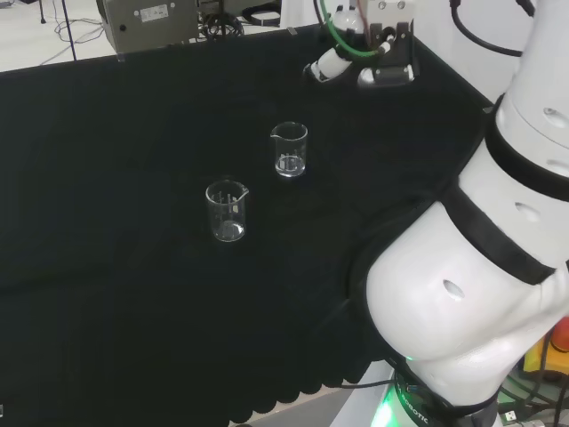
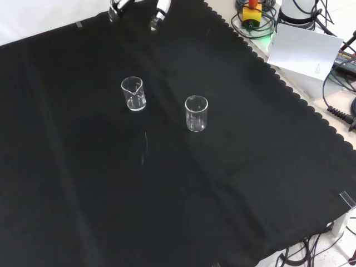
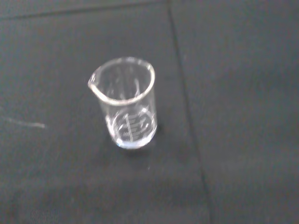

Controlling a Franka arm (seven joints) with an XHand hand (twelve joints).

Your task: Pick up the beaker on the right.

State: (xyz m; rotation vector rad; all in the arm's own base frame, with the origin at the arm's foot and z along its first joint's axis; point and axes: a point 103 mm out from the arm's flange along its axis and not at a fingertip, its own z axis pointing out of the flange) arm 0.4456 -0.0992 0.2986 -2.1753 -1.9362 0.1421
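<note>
Black cloth [image 1: 133,294] underneath; hand [image 1: 356,62] raised near far edge in head view, touching nothing, finger spread unclear; right-hand beaker [image 1: 289,149] upright, well apart, beside second beaker [image 1: 226,211]

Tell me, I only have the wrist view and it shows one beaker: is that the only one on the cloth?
Observer: No. The head view shows two, the right beaker and the left beaker, standing apart.
Operator: Both upright?
Observer: Yes, the front view shows both upright, and they look empty.
Operator: Where is the hand?
Observer: In the head view the hand is up and to the right of the right beaker, clear of it. Its fingers touch nothing.
</note>
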